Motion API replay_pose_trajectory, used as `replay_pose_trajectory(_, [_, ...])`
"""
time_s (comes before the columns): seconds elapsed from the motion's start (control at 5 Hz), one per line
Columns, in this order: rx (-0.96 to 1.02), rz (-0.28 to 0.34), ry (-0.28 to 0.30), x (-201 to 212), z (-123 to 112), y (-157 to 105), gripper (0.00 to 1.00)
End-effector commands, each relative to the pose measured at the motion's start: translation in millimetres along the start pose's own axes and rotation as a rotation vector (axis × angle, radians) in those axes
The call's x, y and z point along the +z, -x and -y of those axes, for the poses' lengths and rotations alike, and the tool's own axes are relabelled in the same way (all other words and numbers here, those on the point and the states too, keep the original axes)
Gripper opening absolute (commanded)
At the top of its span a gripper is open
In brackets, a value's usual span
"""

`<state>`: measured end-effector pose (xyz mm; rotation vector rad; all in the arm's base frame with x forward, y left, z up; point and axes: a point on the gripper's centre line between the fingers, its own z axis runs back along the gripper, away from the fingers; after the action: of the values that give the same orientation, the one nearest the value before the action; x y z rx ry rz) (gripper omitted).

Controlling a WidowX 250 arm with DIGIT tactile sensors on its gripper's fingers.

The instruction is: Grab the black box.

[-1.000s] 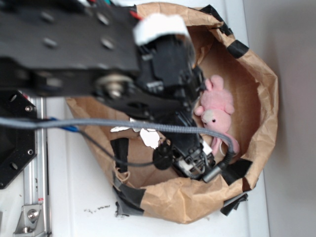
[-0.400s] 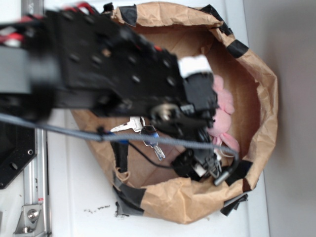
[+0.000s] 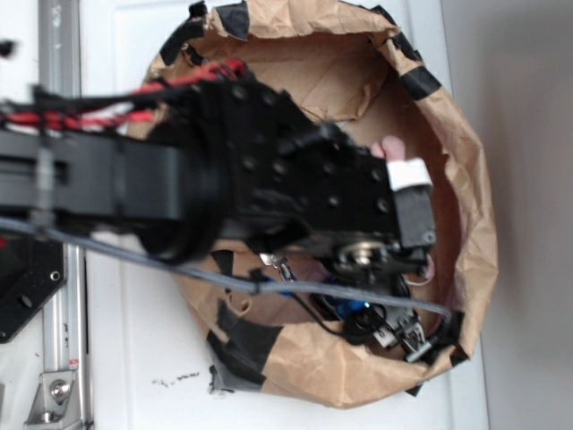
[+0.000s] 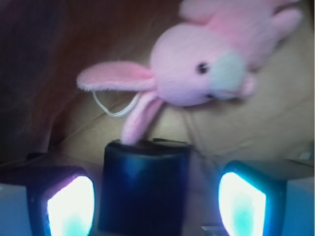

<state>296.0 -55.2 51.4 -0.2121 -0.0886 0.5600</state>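
Reaching down into a crumpled brown paper bag (image 3: 466, 224), the robot's hand (image 4: 156, 199) hovers open, its two glowing fingertips (image 4: 71, 206) spread wide. The black box (image 4: 143, 189) sits between them, closer to the left fingertip, not visibly touched by either. It seems the hand is lined up this way so closing would pinch the box's sides. Just beyond the box lies a pink plush bunny (image 4: 206, 64), one ear drooping onto the box's far edge. In the exterior view the arm (image 3: 269, 188) hides the box; keys (image 3: 277, 266) peek out beneath it.
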Motion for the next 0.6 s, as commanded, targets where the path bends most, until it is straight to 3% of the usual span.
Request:
replay_pose_trajectory(0.0, [-0.071, -0.020, 0.011, -13.2, 35.0, 3.9, 1.00])
replay_pose_trajectory(0.4, [-0.121, -0.085, -0.105, -49.0, 38.4, 20.4, 1.00])
